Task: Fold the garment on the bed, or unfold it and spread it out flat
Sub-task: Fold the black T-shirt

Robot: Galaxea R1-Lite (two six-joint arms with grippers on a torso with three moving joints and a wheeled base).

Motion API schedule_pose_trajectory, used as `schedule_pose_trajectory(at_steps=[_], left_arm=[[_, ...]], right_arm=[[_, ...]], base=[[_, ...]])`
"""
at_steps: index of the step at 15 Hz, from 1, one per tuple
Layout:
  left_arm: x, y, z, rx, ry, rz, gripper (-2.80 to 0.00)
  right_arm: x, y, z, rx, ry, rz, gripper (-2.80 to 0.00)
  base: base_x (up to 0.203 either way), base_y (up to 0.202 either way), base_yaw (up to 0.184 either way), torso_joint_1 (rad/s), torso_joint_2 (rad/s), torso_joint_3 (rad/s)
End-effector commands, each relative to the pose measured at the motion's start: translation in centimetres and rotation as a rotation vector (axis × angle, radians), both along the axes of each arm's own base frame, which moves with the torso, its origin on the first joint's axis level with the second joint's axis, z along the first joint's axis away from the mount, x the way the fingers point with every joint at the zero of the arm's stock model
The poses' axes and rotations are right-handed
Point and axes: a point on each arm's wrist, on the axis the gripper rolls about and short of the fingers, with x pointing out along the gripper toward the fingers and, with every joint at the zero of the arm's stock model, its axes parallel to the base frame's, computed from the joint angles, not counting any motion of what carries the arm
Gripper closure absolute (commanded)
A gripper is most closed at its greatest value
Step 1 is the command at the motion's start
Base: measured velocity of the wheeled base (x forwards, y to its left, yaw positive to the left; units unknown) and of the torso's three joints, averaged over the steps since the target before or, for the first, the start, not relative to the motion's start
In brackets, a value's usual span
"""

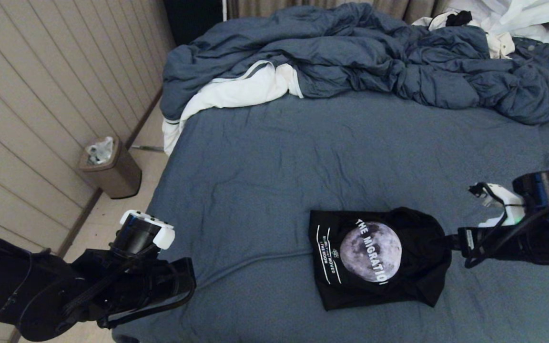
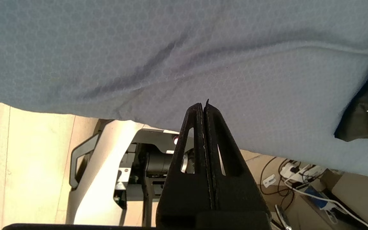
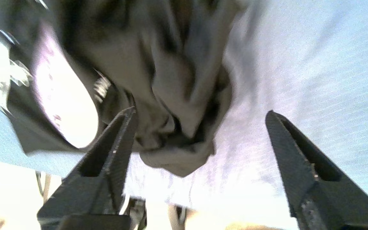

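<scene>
Folded black garment point(image 1: 374, 257) lying in the lower right-centre of the head view, on the slate-blue sheet of the bed point(image 1: 265, 181), printed face up: grey moon with white lettering across it, 2 thin white lines and small text on its left part. Bunched, rumpled at its right end.

Right gripper point(image 3: 200, 134) coming in from the right edge of the head view, level with the garment's bunched right end; jaws spread wide in the right wrist view, 1 finger point(image 3: 117, 137) over the crumpled cloth, the other over bare sheet, nothing clamped between them.

Left gripper point(image 2: 204, 108) low at the lower left of the head view, at the near-left edge of the bed and well apart from the garment; jaws pressed fully together, holding nothing.

Puffy blue-grey duvet point(image 1: 360, 52) heaped across the top of the head view, white cloth point(image 1: 236, 90) spilling from its left end. Small bin point(image 1: 110, 166) on the floor at left, beside the panelled wall point(image 1: 41, 85)
</scene>
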Motion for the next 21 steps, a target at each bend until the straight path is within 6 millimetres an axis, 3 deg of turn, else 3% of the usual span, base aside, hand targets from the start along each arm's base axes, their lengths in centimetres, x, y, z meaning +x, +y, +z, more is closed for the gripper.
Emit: schedule_pose_trajectory(at_steps=[1,2,6,9,12,15,18,21], left_arm=[[0.3,-0.2,0.1,-0.007,-0.007,0.003,0.0],[0.7,-0.4,0.5,-0.016,-0.023,0.004,0.0],[2.0,-2.4,3.4,-0.063,-0.088,-0.026,0.0],[3.3,-5.7,5.5,-0.068,-0.09,-0.095,0.0],[5.5,-10.5,4.4,-0.033,-0.04,-0.163,0.0],[6.9,-14.6,3.3,-0.017,-0.02,-0.218,0.0],[6.6,-17.1,2.7,-0.002,-0.003,-0.268,0.0],[5.4,-18.5,2.4,0.002,0.004,-0.313,0.0]], right_arm=[[-1.2,0.1,3.3,-0.02,-0.116,-0.01,-2.8],[-0.9,0.2,3.7,-0.012,-0.12,-0.009,0.0],[1.4,2.0,3.3,0.047,-0.083,0.026,0.0],[3.7,2.3,0.3,0.066,0.021,0.039,0.0],[5.5,3.0,-2.5,0.081,0.1,0.061,0.0],[6.3,4.2,-3.6,0.08,0.116,0.098,0.0],[7.2,3.6,-5.1,0.074,0.122,0.082,0.0],[8.0,1.4,-6.6,0.071,0.121,0.024,0.0]], base=[[0.0,0.0,0.0,0.0,0.0,0.0],[0.0,0.0,0.0,0.0,0.0,0.0],[0.0,0.0,0.0,0.0,0.0,0.0],[0.0,0.0,0.0,0.0,0.0,0.0],[0.0,0.0,0.0,0.0,0.0,0.0],[0.0,0.0,0.0,0.0,0.0,0.0],[0.0,0.0,0.0,0.0,0.0,0.0],[0.0,0.0,0.0,0.0,0.0,0.0]])
